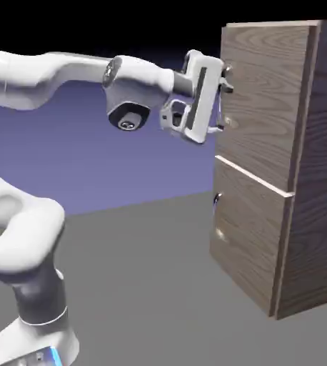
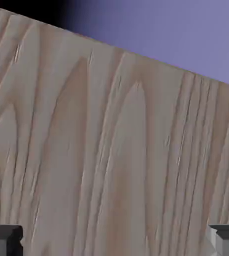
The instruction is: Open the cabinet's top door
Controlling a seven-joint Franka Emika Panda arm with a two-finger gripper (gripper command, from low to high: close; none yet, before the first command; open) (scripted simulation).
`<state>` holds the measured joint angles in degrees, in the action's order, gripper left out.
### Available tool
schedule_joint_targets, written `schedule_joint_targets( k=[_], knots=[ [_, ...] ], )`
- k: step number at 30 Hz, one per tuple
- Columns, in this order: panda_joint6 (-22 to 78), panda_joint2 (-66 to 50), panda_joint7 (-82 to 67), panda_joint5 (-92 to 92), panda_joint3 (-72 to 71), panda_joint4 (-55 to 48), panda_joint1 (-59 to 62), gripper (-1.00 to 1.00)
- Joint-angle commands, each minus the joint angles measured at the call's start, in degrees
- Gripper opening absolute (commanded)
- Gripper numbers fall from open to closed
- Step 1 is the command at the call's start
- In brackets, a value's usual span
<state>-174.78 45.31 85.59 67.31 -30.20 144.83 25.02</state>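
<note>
Backdrop: blue-violet fading to black above, with a grey floor (image 1: 141, 286) below.
Cabinet: the tall wood-grain box (image 1: 320, 171) stands at the exterior view's right.
Top door: the upper front panel (image 1: 266, 107) looks shut, above the lower door (image 1: 248, 236).
Handle: I see silver by the fingertips, but can't tell whether the bar lies between them; the hand view shows only wood there.
Gripper (image 1: 225, 109): fingers spread wide, one above the other, close to the door face; I see no grip.
Step in hand: I judge this as lining up on the handle. I'd confirm that the bar sits inside the fingers before closing, and creep in so that the tips don't jam against the wood.
Pull: once hooked, I'd draw back slowly and follow the hinge's arc; a straight tug could slip off.
Arm (image 1: 63, 68): reaches across high up, roughly level, the hand (image 1: 203, 100) facing the door and slightly rolled against its upright side edge.
</note>
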Motion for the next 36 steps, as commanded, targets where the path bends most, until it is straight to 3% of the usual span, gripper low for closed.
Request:
schedule_joint_targets(
  k=[1, 29, 36],
  knots=[
    [0.0, 0.5, 1.6, 2.5, -1.1, -0.6, 1.0, 1.00],
    [-0.8, 13.7, 47.4, 72.3, -32.8, -17.6, 27.9, 1.00],
    [1.5, 12.5, 48.9, 75.3, -38.6, -24.9, 38.9, 1.00]
  ],
)
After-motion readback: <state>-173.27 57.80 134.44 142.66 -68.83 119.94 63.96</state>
